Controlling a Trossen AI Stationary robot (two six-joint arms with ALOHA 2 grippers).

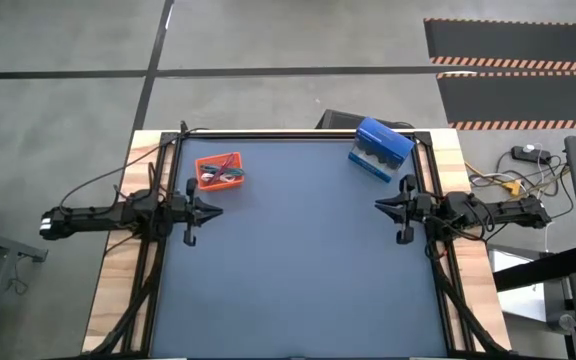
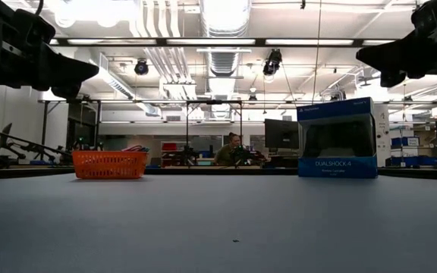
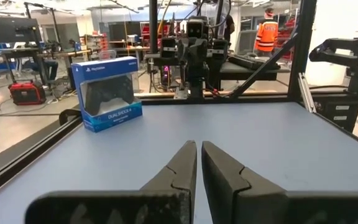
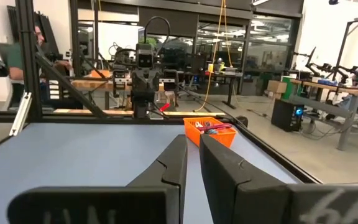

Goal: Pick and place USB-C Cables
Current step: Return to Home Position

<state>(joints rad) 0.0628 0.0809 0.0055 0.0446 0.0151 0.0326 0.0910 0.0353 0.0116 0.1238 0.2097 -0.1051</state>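
The USB-C cables (image 1: pixel 220 174) lie bundled inside the orange tray (image 1: pixel 204 163) near the table's far left; white, dark, teal and red strands show. From the right wrist, the tray (image 4: pixel 199 132) stands far off with cable ends (image 4: pixel 212 127) above its rim. My left gripper (image 1: pixel 218 209) hovers above the table just on the near side of the tray, shut and empty, its fingers (image 3: pixel 199 144) pointing toward the table's right. My right gripper (image 1: pixel 377 206) hovers opposite at the right side, shut and empty, pointing left (image 4: pixel 192 137).
A blue controller box (image 1: pixel 379 148) stands upright near the far right corner, also in the low view (image 2: pixel 337 138) and in the left wrist view (image 3: pixel 109 93). Black frame rails (image 1: pixel 298 133) edge the table. The blue mat (image 1: pixel 298 270) between the arms is bare. People are far behind the table.
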